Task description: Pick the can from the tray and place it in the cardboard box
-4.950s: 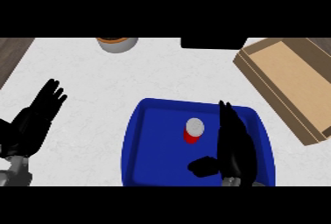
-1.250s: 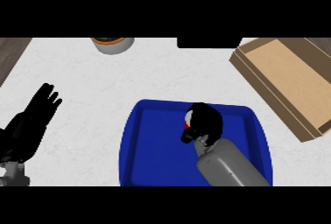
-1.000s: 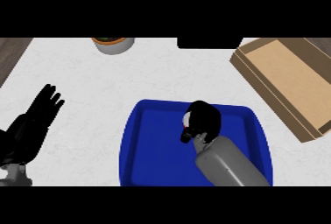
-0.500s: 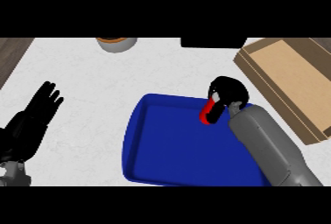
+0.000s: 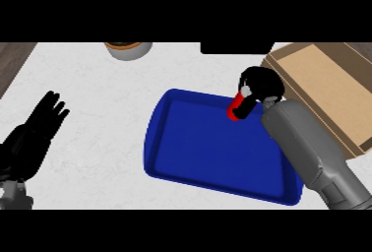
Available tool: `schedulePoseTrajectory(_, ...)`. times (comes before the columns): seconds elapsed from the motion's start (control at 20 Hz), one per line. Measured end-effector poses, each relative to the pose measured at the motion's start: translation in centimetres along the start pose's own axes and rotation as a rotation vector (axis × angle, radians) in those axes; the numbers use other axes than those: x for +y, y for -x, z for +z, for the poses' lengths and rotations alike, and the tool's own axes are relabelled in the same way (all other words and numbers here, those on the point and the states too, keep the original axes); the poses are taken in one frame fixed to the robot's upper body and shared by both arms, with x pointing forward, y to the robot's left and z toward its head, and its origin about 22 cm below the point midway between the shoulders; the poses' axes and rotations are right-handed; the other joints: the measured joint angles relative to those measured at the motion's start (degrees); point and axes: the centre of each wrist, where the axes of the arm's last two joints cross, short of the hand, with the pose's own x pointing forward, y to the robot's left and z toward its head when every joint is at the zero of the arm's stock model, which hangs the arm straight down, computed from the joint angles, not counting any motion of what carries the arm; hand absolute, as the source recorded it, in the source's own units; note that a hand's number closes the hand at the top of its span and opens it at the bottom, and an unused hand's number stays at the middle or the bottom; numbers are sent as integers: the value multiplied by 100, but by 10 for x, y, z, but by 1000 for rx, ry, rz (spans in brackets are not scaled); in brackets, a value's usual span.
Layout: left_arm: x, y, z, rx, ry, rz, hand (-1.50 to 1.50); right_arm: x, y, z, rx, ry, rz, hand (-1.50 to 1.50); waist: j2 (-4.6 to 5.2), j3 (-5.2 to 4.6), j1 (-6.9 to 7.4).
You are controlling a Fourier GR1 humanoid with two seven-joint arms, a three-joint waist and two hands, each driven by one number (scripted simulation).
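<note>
The right hand (image 5: 262,83) has its fingers (image 5: 254,77) curled round the top of the can (image 5: 237,108), and the red side of the can shows below them, tilted. The can hangs over the far right corner of the blue tray (image 5: 207,157), close to the near wall of the cardboard box (image 5: 335,81) but not yet over its opening. Whether its lower end is fully off the tray I cannot tell, though it looks lifted.

The can should handle as a stiff, smooth, fairly light cylinder: it will not give under the fingers, yet its slick wall can slide or swing when held only at one end. A hold across the middle of the wall, thumb opposite fingers, would likely keep it steadier than this top grasp. It is not fragile, so a short drop into the box should do no harm.

The left hand (image 5: 36,133) rests open on the white desk (image 5: 94,98) at the left, well apart from the tray
</note>
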Motion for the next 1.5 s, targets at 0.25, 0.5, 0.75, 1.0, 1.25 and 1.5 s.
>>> schedulePoseTrajectory(0.25, 2, 7, 2, 7, -9, 5, 0, -38, -27, 18, -65, 153, -6, 150, -30, -1, -77)
schedulePoseTrajectory(0.5, 2, 12, 5, 14, -18, 4, 0, -93, -39, 44, -66, 350, -41, 150, -52, -3, -134)
schedulePoseTrajectory(0.75, 1, 13, 7, 7, -18, 4, 0, -135, -33, 65, 32, 501, -85, 150, -44, -3, -122)
schedulePoseTrajectory(1.0, 5, 4, 2, 1, -12, 6, 0, -170, -11, 67, 138, 589, -113, 150, -21, -2, -74)
schedulePoseTrajectory(1.25, 0, 6, 3, 1, -4, 3, 0, -183, 22, 59, 202, 614, -108, 150, -9, -1, -44)
schedulePoseTrajectory(1.5, 1, 6, 3, 0, 0, 2, 0, -188, 56, 49, 228, 592, -75, 150, 0, 0, -26)
